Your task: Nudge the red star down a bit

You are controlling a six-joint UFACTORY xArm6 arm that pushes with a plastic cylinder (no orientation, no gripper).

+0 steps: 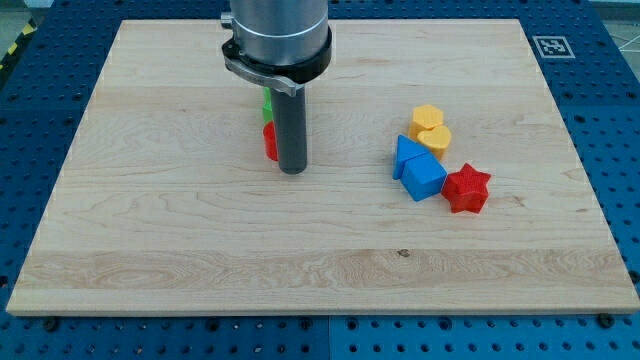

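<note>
The red star lies on the wooden board at the view's right, touching the right side of a blue cube. My tip rests on the board at centre-left, far to the left of the red star. Just left of the rod, a red block and a green block above it are mostly hidden behind the rod; their shapes cannot be made out.
A blue triangular block sits at the upper left of the blue cube. Two yellow blocks, a hexagon and a heart-like one, lie just above the blue ones. A fiducial tag marks the board's top right corner.
</note>
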